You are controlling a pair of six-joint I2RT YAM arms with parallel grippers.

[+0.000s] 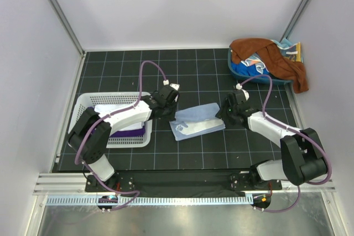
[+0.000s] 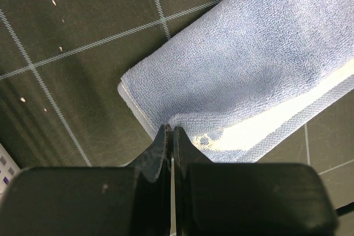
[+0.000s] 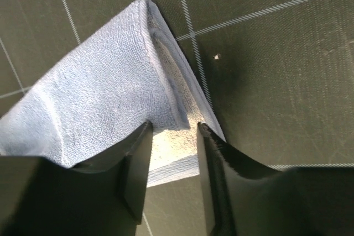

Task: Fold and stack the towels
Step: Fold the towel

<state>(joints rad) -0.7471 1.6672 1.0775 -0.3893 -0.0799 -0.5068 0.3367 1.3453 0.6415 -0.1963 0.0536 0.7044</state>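
- At the centre of the black gridded mat lies a light blue towel, folded into a flat rectangle with a white patch showing along its near edge.
- On the towel's left end sits the left gripper. Its jaws are pressed fully together with the tips right at the hem, where the cloth puckers a little. Whether any cloth is pinched cannot be told.
- On the towel's right end sits the right gripper. Its jaws stand partly apart, and the folded edge of the towel lies in the gap between them.
- To the left, a white slotted basket holds a dark purple towel with a white towel further back, both partly hidden under the left arm.
- At the far right corner, a rust-brown towel drapes over a blue tub of jumbled cloths.
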